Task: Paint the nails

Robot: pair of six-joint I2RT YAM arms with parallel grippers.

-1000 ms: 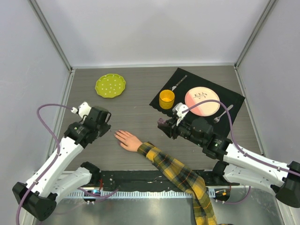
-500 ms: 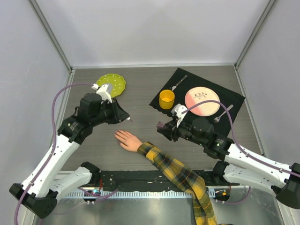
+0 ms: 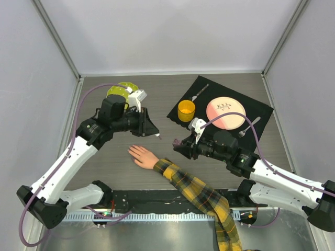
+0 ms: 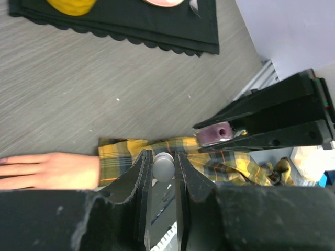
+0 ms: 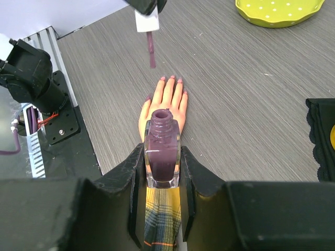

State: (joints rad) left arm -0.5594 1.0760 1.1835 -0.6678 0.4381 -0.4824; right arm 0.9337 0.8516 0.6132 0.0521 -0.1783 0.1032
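Arguably, the best move was for the left end effector [image 3: 153, 130], pinching the white-capped purple brush [image 5: 151, 52], to dip straight into the open dark-purple polish bottle [image 5: 161, 125] clamped by the right end effector [image 5: 163, 151] near the wrist of the pale peach mannequin hand [image 5: 168, 102]. The nails [image 5: 171, 78] lay at that hand's fingertips on the grey worktop [image 3: 157, 99]. A second earlier the left arm hung beside those fingertips; it had since swung toward the bottle.
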